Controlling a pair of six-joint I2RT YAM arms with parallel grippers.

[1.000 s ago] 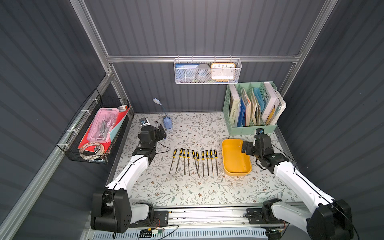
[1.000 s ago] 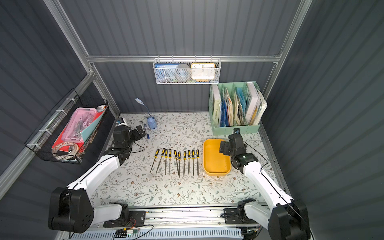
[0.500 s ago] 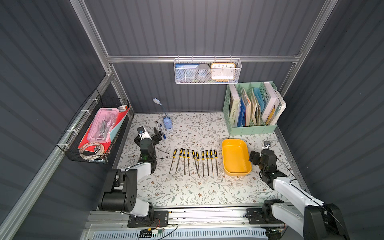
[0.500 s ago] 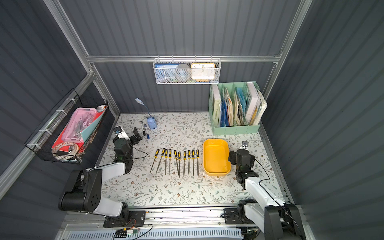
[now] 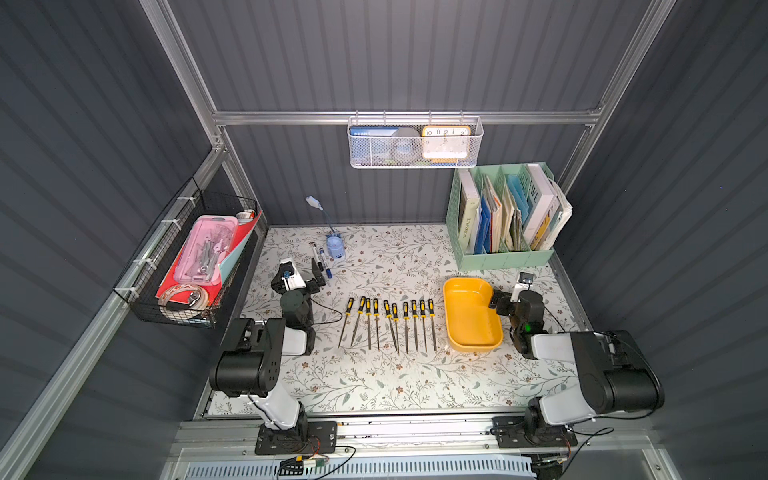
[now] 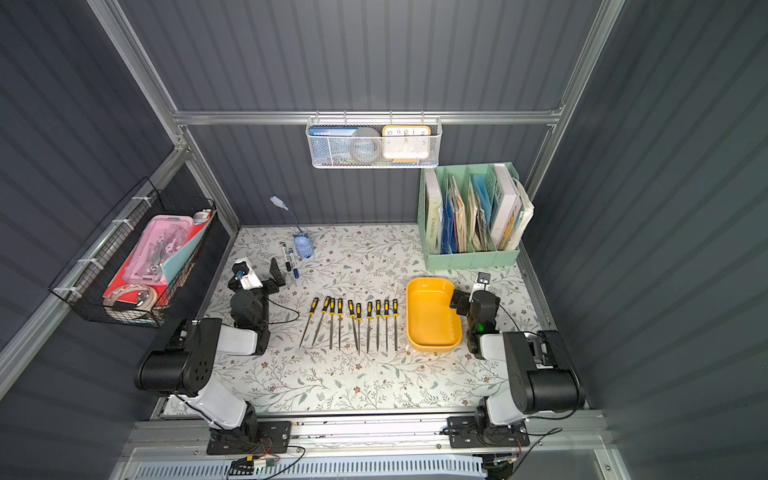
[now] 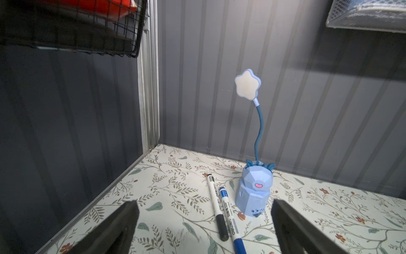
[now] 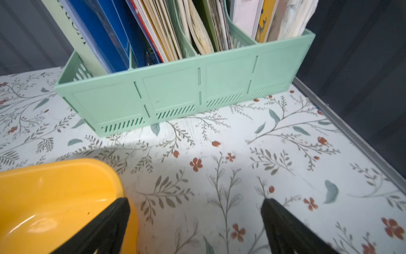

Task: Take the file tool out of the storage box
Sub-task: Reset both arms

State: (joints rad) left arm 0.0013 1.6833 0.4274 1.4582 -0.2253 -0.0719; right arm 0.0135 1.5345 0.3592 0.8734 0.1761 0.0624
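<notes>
Storage box: the storage box [image 5: 469, 320] sits on the worktop [image 5: 374, 374] with its long axis front to back. In both top views it looks empty.
Files: a row of files [image 5: 390, 322] lies flat just beside the box on its left-arm side, parallel to it, handles toward the back wall.
Right end effector [image 8: 195, 220]: open and empty, with one finger at the box's rim. This is the nearer arm.
Left end effector [image 7: 204, 203]: open and empty, facing the markers [image 7: 219, 211], well apart from the box.
Judgement: nothing seems left to lift out.

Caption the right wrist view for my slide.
Right gripper open beside the yellow storage box, facing the mint-green book organiser on the floral tabletop.
</notes>
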